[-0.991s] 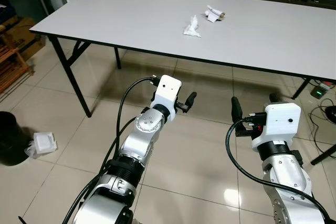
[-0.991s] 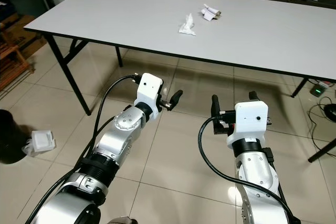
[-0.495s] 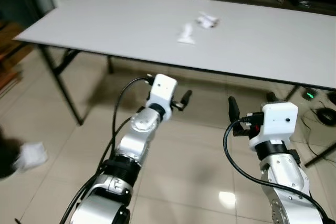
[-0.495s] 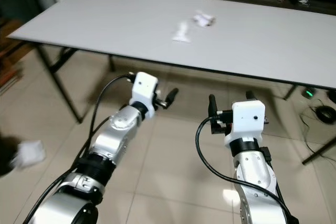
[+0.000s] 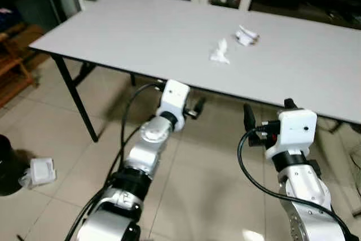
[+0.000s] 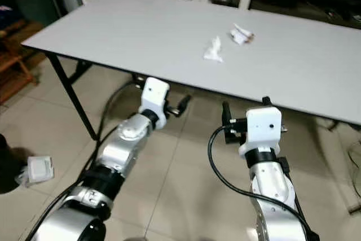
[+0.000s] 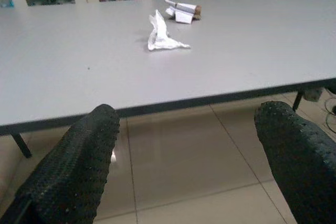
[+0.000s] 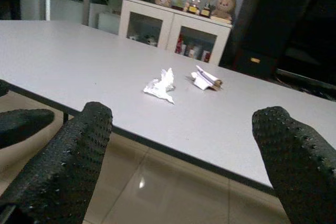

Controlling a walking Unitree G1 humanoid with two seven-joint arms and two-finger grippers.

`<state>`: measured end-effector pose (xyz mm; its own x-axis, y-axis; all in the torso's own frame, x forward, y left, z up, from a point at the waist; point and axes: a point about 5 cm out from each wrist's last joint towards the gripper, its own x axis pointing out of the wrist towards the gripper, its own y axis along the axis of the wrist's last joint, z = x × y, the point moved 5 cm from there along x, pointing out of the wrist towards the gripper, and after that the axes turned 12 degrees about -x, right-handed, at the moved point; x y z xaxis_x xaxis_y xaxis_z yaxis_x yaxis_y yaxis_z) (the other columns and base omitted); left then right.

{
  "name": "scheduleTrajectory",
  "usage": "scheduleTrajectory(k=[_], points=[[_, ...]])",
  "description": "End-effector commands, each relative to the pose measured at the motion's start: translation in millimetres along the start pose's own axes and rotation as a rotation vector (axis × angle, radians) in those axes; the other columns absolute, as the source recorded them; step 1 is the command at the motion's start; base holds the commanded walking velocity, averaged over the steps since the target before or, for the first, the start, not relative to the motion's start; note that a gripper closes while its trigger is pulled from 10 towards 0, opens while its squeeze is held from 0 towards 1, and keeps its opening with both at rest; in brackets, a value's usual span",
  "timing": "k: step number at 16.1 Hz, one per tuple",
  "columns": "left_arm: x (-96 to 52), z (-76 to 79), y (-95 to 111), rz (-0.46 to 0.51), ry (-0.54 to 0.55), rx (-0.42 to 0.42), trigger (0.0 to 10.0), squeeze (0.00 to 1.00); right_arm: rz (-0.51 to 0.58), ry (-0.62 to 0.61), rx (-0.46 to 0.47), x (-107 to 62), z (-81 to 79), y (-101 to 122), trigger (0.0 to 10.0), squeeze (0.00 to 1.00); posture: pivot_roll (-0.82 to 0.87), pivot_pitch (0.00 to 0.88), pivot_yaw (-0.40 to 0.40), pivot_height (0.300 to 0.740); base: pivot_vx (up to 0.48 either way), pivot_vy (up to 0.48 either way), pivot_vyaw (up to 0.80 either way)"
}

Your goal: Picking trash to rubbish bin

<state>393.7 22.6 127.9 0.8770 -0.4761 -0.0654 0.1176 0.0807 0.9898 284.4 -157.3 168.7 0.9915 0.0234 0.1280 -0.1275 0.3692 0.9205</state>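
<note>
Left end effector [image 5: 198, 107] and right end effector [image 5: 265, 122]: fingers apart, empty, short of your table [image 5: 141, 32]. Crumpled tissue [image 5: 220, 52], folded wrapper [image 5: 246, 35] on it: uncollected. Nothing binned yet.

two trash pieces [image 5: 220, 53] [image 5: 246, 35] on table [image 5: 113, 32] ahead, bin [image 5: 7, 165] and carton [image 5: 42, 171] on floor at left

text: none legible | labels: none; brands: none | numbers: none; signs: none
</note>
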Motion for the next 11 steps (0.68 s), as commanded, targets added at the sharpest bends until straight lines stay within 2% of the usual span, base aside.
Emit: scheduleTrajectory(k=[1, 4, 8, 11], points=[[1.7, 5.9, 2.3, 0.004, -0.018, 0.01, 10.0, 0.0, 0.001, -0.014, -0.01, -0.2, 6.3, 0.5, 10.0, 0.0, 0.06, 0.05, -0.052, 0.74, 0.48, 0.0, 0.55], [2.1, 5.8, 2.3, 0.002, -0.019, 0.021, 10.0, 0.0, 0.004, -0.016, -0.009, 0.9, 5.8, 1.4, 10.0, 0.0, 0.06, 0.05, -0.052, 0.74, 0.451, 0.0, 0.17], [2.1, 5.3, 1.6, 0.002, -0.009, 0.008, 10.0, 0.0, 0.002, -0.012, -0.011, 1.5, 5.5, 0.6, 10.0, 0.0, 0.06, 0.05, -0.052, 0.74, 0.376, -0.279, 0.0], [1.8, 3.4, 3.5, 0.015, 0.001, -0.028, 10.0, 0.0, -0.005, -0.015, -0.001, 1.3, 5.0, -0.1, 10.0, 0.0, 0.06, 0.051, -0.052, 0.74, 0.0, 0.0, 0.0]])
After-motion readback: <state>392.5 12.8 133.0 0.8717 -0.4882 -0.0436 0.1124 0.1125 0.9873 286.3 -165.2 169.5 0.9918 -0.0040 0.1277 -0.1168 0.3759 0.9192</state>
